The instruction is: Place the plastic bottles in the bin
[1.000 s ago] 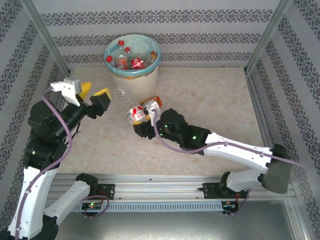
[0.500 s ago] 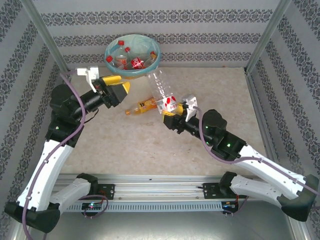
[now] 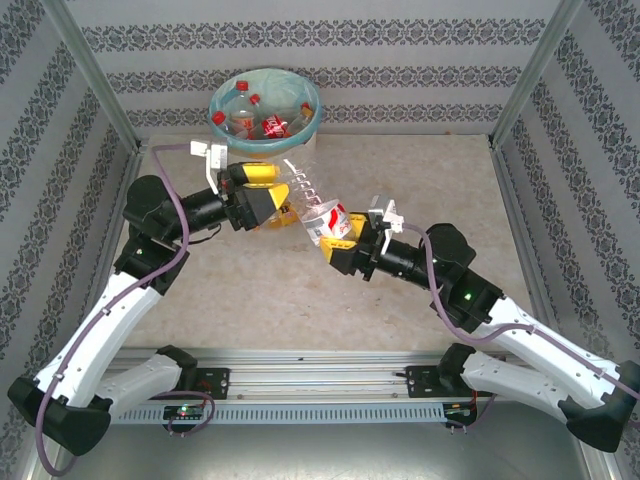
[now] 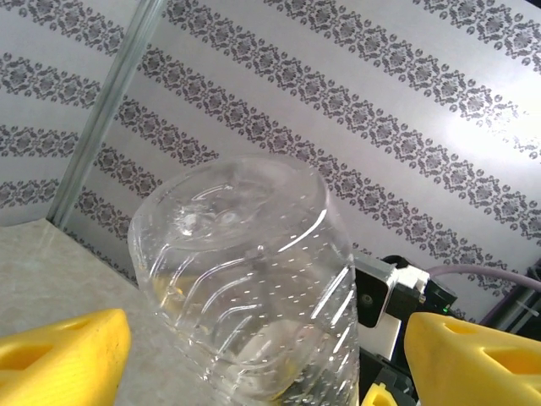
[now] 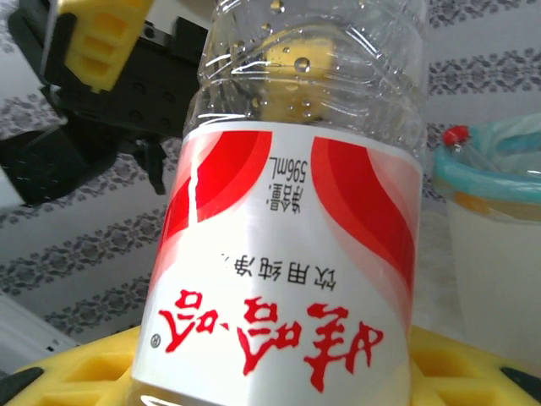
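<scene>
Top view: the bin point(image 3: 218, 100) sits at 12 o'clock on the table point(image 3: 450, 200), with several red-capped bottles point(image 3: 255, 120) already inside, so most of the job looks done. The right gripper point(image 3: 340, 238) pinches a clear bottle point(image 3: 320, 208) by its red-and-white label end. It is held in the air at 5 o'clock of the bin, with its base tilted toward 11. The left gripper point(image 3: 272, 195) is spread wide right at that base. What looks like an amber bottle point(image 3: 285, 215) lies on the table beneath them, partly hidden. Left to do: these two, as far as I can see. The left arm sits between the held bottle and the bin and may block the drop path.

Left wrist: the clear bottle's base point(image 4: 245, 288) is dead centre. The yellow fingers point(image 4: 59, 359) flank it at 8 and 4 o'clock, apart from it, not gripping. Patterned wall point(image 4: 380, 76) behind.

Right wrist: the label point(image 5: 296, 254) reads upside down, and the gripper point(image 5: 279, 385) clamps it at 6 o'clock. The bin point(image 5: 499, 211) is at 3 o'clock.
</scene>
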Available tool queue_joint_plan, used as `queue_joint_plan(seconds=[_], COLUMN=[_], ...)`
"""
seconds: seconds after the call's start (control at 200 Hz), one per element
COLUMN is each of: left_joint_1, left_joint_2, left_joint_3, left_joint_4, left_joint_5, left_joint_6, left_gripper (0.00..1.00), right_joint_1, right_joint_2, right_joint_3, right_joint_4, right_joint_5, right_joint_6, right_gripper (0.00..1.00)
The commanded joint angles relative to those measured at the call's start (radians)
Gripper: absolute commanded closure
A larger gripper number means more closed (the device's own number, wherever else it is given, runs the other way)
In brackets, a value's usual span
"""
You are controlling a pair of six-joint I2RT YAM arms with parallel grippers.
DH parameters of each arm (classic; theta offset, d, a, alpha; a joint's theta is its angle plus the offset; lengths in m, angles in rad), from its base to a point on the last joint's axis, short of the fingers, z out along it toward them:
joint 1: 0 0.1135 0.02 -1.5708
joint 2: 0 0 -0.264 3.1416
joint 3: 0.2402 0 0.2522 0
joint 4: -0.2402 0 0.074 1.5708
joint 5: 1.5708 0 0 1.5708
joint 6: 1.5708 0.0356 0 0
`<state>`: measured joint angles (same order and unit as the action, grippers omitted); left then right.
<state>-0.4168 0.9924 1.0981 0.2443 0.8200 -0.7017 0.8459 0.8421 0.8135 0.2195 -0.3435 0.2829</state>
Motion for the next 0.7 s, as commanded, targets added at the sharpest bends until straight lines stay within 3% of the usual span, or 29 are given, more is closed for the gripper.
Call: queue_joint_plan(seconds=[0.0,0.24,0.34,0.694], left_joint_1=[-0.021,-0.037,-0.04,-0.04], left_joint_2=[-0.027,-0.033,-0.036,-0.06], left_joint_3=[-0.02,-0.067,-0.053,-0.074], left_joint_4=[0.103,0.264,0.259,0.334], left_joint_5=[0.03,0.061,0.063,0.079], left_joint_6=[-0.025,-0.11,-0.106,-0.105], left_gripper=[0.15,0.16,0.18,0.32], right_joint_1=[-0.01,-0.01,-0.01,-0.008], right_joint_2=[-0.002,0.06,0.095,0.188], right_joint_3=[0.021,0.068,0.088,0.122], right_joint_4=[0.088,0.151,0.187,0.303], right_joint_5=[-0.096,-0.209,-0.269,-0.355], right_joint_6=[0.028,0.091,0.126,0.207], right_gripper=[0.5,0.51,0.51,0.49])
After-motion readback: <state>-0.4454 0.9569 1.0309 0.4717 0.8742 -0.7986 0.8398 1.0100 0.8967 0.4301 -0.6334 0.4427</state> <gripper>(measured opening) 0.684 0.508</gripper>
